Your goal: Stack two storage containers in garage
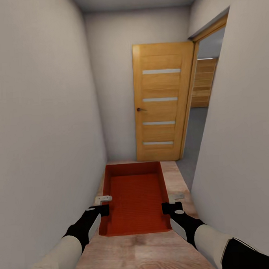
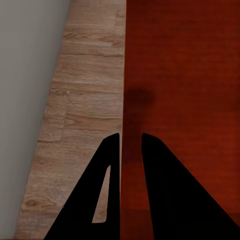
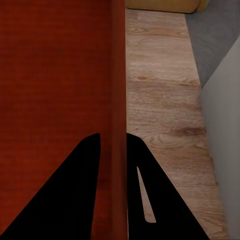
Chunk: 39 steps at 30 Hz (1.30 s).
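— Where's the orange-red ribbed plastic bin (image 1: 136, 197)?

— Between the arms, carried low over the light wood plank floor (image 1: 144, 252) of a narrow hallway. The left gripper (image 1: 102, 210) has its fingers (image 2: 107, 170) clamped across the left wall; the right gripper (image 1: 168, 207) pinches the right wall the same way.

— And its long axis?

— Straight ahead, far end toward the slatted wooden door (image 1: 161, 103). The grey-floored opening (image 1: 195, 135) lies ahead to the right, nearer the right arm, so I'd say the bin must swing that way.
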Available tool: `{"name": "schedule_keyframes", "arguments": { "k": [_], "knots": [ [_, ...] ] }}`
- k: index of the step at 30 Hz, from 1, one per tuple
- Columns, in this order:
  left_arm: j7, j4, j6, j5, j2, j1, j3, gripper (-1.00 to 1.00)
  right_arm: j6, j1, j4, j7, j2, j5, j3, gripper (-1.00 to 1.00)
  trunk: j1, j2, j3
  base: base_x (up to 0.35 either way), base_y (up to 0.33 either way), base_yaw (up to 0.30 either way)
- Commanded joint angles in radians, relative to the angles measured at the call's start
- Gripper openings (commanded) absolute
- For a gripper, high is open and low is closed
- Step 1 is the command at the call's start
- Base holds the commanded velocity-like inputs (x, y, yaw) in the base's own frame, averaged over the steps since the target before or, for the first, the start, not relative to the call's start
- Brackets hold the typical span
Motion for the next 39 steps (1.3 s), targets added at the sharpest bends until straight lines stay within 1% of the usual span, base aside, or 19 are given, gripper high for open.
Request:
{"name": "schedule_keyframes", "arguments": {
  "k": [1, 39],
  "knots": [
    [0.01, -0.002, 0.007, 0.004, 0.001, -0.001, 0.001, -1.0, -0.007, -0.001, 0.057, -0.017, -0.033, -0.004, 0.002, -1.0, 0.001, -0.002, -0.002, 0.322, 0.0, 0.0],
    [0.01, -0.002, 0.006, 0.004, 0.001, -0.001, 0.001, -1.0, -0.007, -0.001, 0.057, -0.017, -0.033, -0.004, 0.002, -1.0, 0.001, -0.002, -0.002, 0.322, 0.0, 0.0]
  ]
}}
